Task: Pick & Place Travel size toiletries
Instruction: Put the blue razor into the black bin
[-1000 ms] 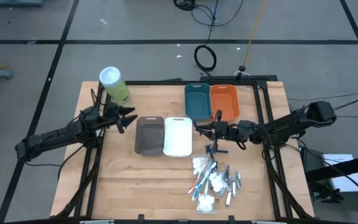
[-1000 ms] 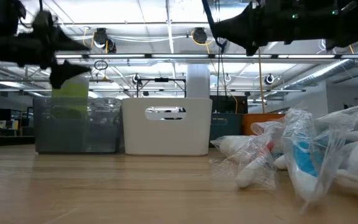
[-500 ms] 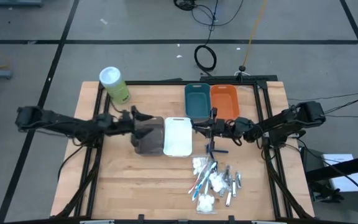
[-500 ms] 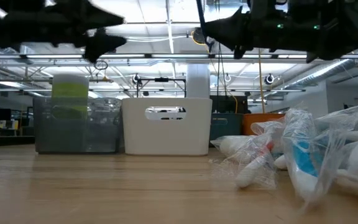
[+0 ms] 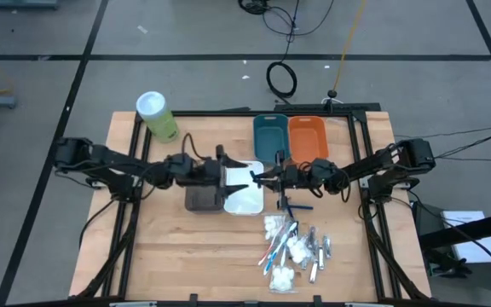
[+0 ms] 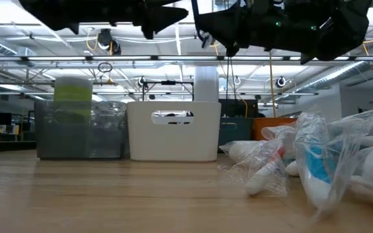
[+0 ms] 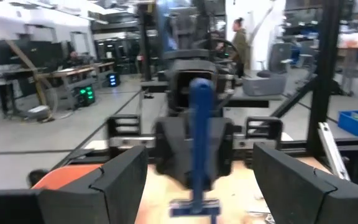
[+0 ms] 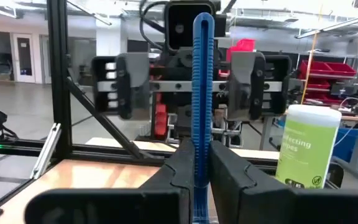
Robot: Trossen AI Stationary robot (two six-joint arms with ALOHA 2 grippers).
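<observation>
Figure: the blue razor [image 8: 203, 93] you are carrying stands upright, clamped between the two fingers of the right gripper [image 5: 262, 176], its handle rising above the fingertips and its head hanging below them in the left wrist view [image 7: 199, 155]. That gripper hangs in the air over the white bin [image 5: 244, 189], with the teal bin [image 5: 269, 136] and orange bin [image 5: 308, 136] behind it. Directly facing it, tip to tip, you see the left gripper [image 5: 231, 176], its jaws spread wide and empty, one on either side of the razor's line but apart from it; it hovers over the seam between the brown bin [image 5: 203, 198] and the white one. On the table [image 5: 160, 256], in front of the right gripper and slightly to its outer side, lies the pile of remaining toiletries [image 5: 295, 249]: white packets, toothbrushes and small silvery tubes. Far behind the left gripper, at the table's corner, stands the green canister [image 5: 156, 115], which the right wrist view shows beyond the left gripper [image 8: 304, 146]
</observation>
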